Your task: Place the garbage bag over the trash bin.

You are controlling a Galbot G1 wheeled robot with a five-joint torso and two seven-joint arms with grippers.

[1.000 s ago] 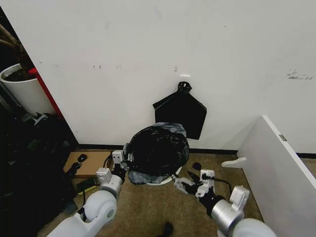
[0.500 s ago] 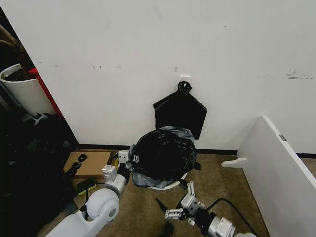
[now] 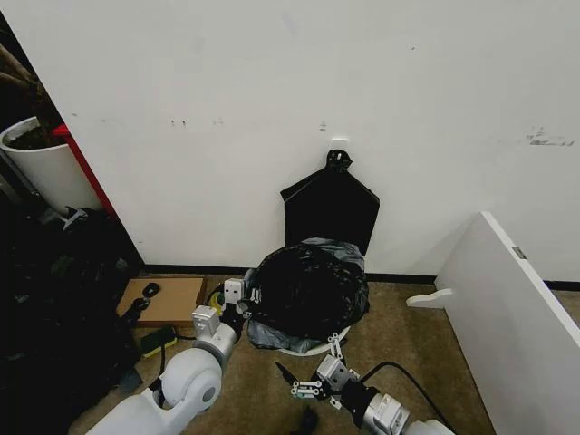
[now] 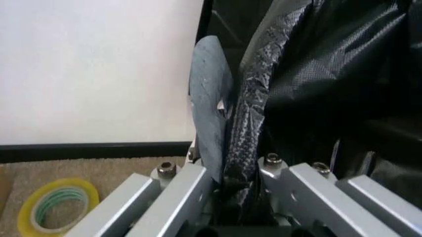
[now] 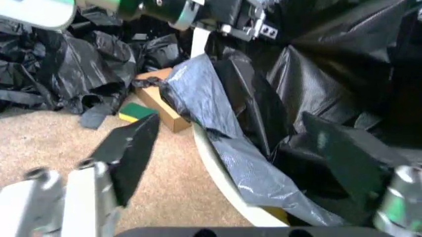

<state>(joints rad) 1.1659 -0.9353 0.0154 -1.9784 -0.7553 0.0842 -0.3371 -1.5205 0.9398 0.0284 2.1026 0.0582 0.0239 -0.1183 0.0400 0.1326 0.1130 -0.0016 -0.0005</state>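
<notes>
The garbage bag (image 3: 308, 292), glossy crinkled black plastic, is draped over the trash bin (image 3: 317, 347), of which a strip of white rim shows at the front. My left gripper (image 3: 238, 299) sits at the bin's left side, shut on a bunched strip of the bag's edge (image 4: 240, 143). My right gripper (image 3: 313, 379) hovers low over the carpet just in front of the bin, open with nothing between its fingers (image 5: 132, 153). In the right wrist view the bag (image 5: 316, 84) hangs over the white rim (image 5: 214, 165) directly ahead.
A flat black bag bundle (image 3: 331, 213) hangs on the wall behind the bin. A cardboard box (image 3: 165, 299), green sponge (image 5: 135, 111) and yellow tape roll (image 4: 58, 205) lie left. Black bags (image 3: 54, 290) and a plant pot (image 3: 41, 168) stand far left, a white panel (image 3: 507, 308) right.
The right gripper has swung from the bin's right side to low in front of it. The left gripper and the bagged bin have shifted right, and the bag's open mouth still shows.
</notes>
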